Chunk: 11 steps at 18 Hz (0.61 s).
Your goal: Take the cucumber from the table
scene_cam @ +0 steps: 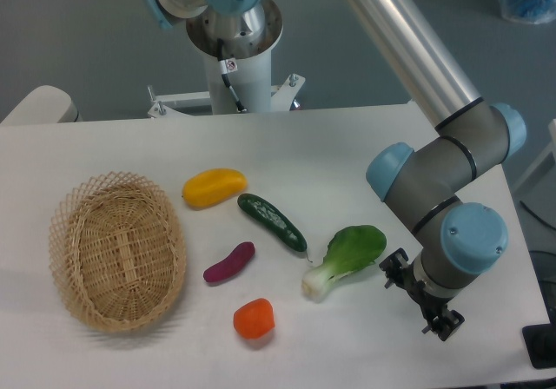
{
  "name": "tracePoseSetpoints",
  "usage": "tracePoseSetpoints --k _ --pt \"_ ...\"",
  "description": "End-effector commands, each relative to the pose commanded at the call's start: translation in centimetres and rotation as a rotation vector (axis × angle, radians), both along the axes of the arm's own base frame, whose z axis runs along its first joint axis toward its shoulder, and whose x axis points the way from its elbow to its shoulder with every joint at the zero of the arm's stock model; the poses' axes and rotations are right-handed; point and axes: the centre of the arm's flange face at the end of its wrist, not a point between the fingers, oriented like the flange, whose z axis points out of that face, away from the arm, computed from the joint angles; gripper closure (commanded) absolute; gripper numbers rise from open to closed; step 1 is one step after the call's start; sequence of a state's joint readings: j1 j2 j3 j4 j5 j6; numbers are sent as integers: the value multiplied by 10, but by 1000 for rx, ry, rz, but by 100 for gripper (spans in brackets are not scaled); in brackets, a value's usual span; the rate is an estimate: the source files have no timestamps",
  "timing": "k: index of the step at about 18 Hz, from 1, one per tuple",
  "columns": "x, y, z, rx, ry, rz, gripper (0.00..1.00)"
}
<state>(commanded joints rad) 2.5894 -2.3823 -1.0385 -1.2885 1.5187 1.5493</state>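
Lying: cucumber point(272, 222) rests diagonally on the table point(347, 137), mid-scene, touching nothing.
Handling: likely light, stiff and glossy, so perhaps slippery; best taken across its middle, away from the thin stem tip.
Neighbours: yellow pepper point(214, 187) just left and farther; eggplant point(229, 262) nearer; bok choy point(346, 257) just right; orange vegetable point(254, 318) nearest; basket point(117, 250) well left.
Gripper point(426, 304): low at the right, well apart from the cucumber, holding nothing; finger spacing cannot be made out.
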Motion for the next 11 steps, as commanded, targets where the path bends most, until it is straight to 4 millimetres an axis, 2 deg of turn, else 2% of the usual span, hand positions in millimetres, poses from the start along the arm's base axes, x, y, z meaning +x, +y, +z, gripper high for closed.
tracePoseSetpoints --k 4,8,11 --pt "3 2 1 -2 0 6 0" --pt "14 14 3 -5 3 0 0" --pt "23 14 3 -4 -11 14 0"
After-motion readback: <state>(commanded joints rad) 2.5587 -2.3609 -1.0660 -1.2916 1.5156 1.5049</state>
